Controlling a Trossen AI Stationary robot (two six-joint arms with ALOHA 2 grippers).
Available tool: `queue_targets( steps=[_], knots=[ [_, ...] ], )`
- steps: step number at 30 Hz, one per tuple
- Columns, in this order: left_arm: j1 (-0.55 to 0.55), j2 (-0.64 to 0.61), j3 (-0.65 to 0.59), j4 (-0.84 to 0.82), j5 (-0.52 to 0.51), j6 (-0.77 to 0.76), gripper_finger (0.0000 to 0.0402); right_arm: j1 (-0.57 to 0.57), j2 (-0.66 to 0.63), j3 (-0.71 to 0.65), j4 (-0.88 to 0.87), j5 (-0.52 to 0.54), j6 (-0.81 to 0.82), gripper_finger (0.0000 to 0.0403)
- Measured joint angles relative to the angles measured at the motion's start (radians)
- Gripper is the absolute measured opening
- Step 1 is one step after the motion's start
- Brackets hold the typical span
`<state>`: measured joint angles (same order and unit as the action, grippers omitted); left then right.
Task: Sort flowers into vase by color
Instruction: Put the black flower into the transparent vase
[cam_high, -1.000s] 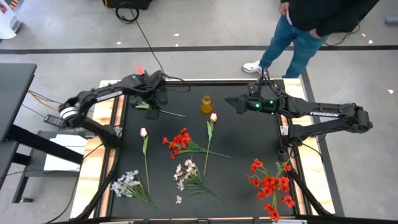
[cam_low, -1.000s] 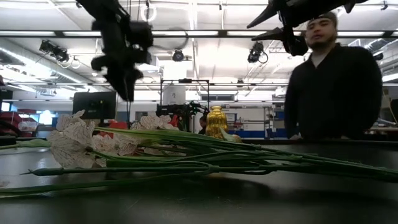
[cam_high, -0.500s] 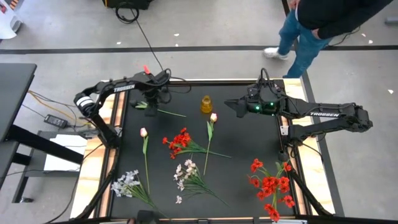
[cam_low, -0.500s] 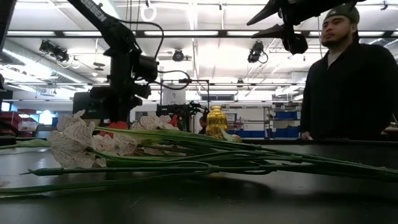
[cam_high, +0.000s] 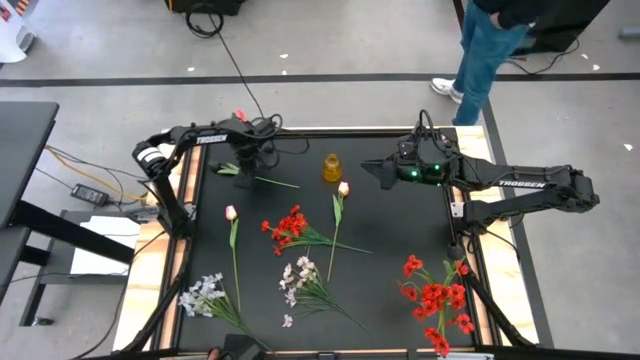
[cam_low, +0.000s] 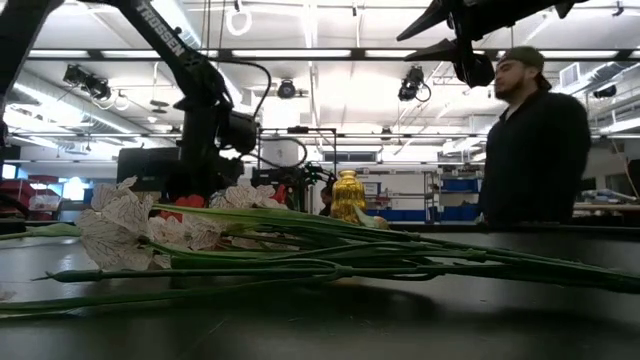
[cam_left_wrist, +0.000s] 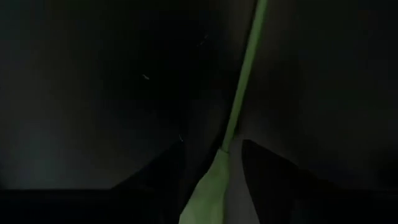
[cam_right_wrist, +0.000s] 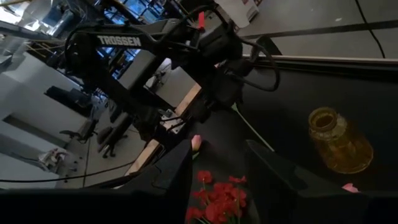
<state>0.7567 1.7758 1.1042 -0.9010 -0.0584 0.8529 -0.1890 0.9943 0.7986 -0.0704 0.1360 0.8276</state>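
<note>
The black table (cam_high: 400, 225) sits on a grey concrete floor (cam_high: 100, 50), with a dark line of tape running across the floor beyond it. At the far left, the left gripper (cam_high: 243, 160) is down at the table over a leafy green stem (cam_high: 262, 178); the left wrist view shows that stem (cam_left_wrist: 239, 106) running between its two fingers (cam_left_wrist: 155, 180), which stand either side of it, though whether they pinch it I cannot tell. Nearer on the left lie a pink tulip (cam_high: 231, 213) and, at the near edge, a spray of white blossoms (cam_high: 203, 294). Toward the middle lie a red bunch (cam_high: 287, 227) and a second white spray (cam_high: 301, 279), with another pink tulip (cam_high: 343, 188) just right of them. A small amber vase (cam_high: 331, 167) stands upright at the far middle, holding no flowers. The right gripper (cam_high: 372, 167) hovers high, right of the vase, its fingers parted and holding nothing. A larger red bunch (cam_high: 434, 296) lies at the near right corner. A person in jeans (cam_high: 480, 55) stands on the floor beyond the far right corner. The low view shows a workshop with ceiling strip lights (cam_low: 300, 55) behind.
</note>
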Motion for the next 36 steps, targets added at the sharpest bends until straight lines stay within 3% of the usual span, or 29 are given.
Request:
queue_targets(
  steps=[9,13,18,22,30,36],
  knots=[
    [0.003,0.065,0.007,-0.011,-0.031,-0.030,0.0146,0.007,0.000,0.000,0.000,0.000,-0.001,0.0154],
    [0.003,0.065,0.005,0.002,-0.038,-0.032,0.0103,0.016,0.000,0.000,0.000,0.000,-0.001,0.0154],
    [0.003,0.065,0.005,-0.005,-0.044,-0.054,0.0022,0.020,0.000,0.000,0.000,0.000,-0.005,0.0154],
    [-0.006,0.050,0.002,-0.027,-0.053,-0.057,0.0010,0.020,0.000,0.000,0.001,0.000,-0.005,0.0154],
    [-0.089,-0.118,-0.004,-0.078,-0.183,0.039,0.0008,0.019,0.000,0.000,0.006,0.000,0.006,0.0154],
    [-0.220,-0.300,-0.003,-0.032,-0.268,0.193,0.0007,0.017,0.000,0.000,0.007,0.000,0.040,0.0154]
  ],
)
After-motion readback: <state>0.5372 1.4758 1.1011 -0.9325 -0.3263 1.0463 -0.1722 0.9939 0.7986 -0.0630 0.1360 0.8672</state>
